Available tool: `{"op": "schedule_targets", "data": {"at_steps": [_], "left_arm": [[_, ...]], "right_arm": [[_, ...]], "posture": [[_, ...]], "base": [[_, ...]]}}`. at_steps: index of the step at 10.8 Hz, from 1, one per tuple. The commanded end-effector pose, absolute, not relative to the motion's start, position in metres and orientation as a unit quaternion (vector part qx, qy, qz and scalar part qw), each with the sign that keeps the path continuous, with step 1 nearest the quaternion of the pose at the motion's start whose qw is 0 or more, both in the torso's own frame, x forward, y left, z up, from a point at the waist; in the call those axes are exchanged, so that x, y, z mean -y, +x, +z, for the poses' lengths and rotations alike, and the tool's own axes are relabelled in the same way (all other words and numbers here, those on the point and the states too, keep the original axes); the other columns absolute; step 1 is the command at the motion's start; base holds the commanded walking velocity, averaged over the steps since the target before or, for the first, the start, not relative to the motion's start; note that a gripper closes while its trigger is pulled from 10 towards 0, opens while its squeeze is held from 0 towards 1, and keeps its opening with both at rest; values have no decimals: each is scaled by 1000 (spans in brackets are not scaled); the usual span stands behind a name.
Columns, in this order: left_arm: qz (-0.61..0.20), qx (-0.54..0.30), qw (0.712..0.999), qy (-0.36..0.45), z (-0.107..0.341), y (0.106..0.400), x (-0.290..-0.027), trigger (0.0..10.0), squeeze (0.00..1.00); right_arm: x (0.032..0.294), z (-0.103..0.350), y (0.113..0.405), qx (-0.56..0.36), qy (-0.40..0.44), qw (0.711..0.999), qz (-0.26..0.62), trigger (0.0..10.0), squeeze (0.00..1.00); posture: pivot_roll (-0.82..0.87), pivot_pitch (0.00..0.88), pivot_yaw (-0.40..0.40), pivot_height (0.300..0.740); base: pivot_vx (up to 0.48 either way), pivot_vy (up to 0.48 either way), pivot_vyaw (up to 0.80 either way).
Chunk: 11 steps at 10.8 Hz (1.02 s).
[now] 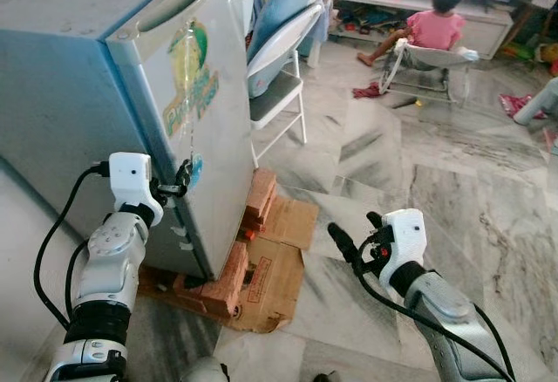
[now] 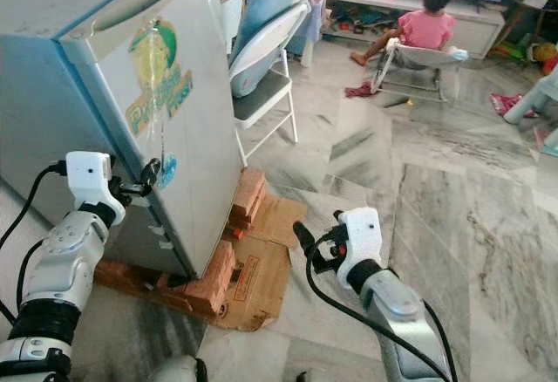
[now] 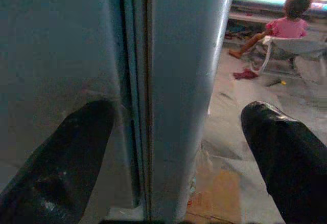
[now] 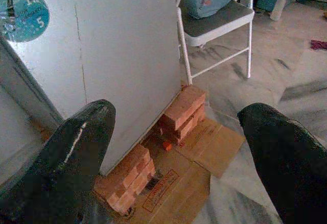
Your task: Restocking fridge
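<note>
Fridge (image 1: 205, 129) door closed. Left gripper (image 1: 179, 178) spread, straddling the door's edge seam. Right gripper (image 1: 353, 244) spread, idle off the fridge's front. Hook the edge squarely; pull slowly.

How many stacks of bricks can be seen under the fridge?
2. One stack of bricks props the fridge at its far front corner, beside the folding chair; the other at the near front corner. More may be hidden behind.
</note>
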<state>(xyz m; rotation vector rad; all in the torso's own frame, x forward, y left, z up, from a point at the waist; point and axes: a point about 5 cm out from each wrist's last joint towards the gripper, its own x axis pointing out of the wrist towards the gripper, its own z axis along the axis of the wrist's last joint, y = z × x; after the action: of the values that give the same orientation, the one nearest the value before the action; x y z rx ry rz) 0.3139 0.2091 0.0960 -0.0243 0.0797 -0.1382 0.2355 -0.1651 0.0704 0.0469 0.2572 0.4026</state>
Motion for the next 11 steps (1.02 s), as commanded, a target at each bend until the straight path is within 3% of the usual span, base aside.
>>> {"op": "schedule_targets", "data": {"at_steps": [1, 4, 8, 10, 11], "left_arm": [[-97, -29, 995, -14, 102, 317, -200, 10000, 0], [-154, -41, 987, -8, 95, 312, -183, 10000, 0], [-167, -44, 985, 15, 96, 320, -174, 10000, 0], [-173, -66, 982, 46, 93, 336, -150, 10000, 0], [-384, -54, 921, 17, 106, 327, -69, 10000, 0]], "right_arm": [[171, 69, 234, -134, 23, 972, 190, 10000, 0], [190, 49, 216, -192, 26, 970, 144, 10000, 0], [184, 54, 220, -183, 21, 970, 156, 10000, 0], [175, 59, 223, -179, 22, 968, 174, 10000, 0], [165, 60, 221, -181, 36, 959, 216, 10000, 0]], "posture": [[50, 15, -18, 740], [40, 21, -17, 740], [34, 24, -9, 740], [43, 24, -14, 740], [43, 16, -25, 740]], "base": [[0, 0, 0], [0, 0, 0], [0, 0, 0], [0, 0, 0], [0, 0, 0]]}}
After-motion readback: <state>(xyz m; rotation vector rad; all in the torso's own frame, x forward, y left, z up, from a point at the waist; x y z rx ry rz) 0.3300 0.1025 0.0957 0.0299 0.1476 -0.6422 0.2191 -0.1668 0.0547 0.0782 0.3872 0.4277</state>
